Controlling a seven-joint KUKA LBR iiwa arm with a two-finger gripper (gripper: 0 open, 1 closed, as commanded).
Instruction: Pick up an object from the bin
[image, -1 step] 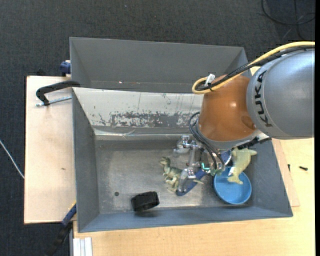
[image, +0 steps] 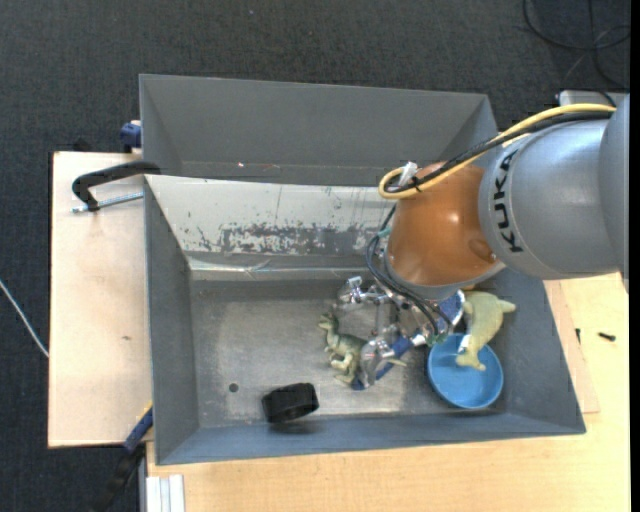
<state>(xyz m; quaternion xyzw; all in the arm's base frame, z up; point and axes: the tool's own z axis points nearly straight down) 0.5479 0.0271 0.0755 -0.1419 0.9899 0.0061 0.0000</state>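
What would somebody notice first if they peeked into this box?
The big silver robot arm with its shiny orange cover stands out first, reaching in from the right over the middle of the grey bin. Then the bright blue bowl in the front right corner, a pale yellow thing lying partly in it, and a black lump alone near the front wall.

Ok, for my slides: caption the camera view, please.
Gripper over a small greenish heap in the grey bin, blue dish beside it.

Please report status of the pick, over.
Gripper open, over bin floor. Small green toy beside it, not held. Blue bowl close by.
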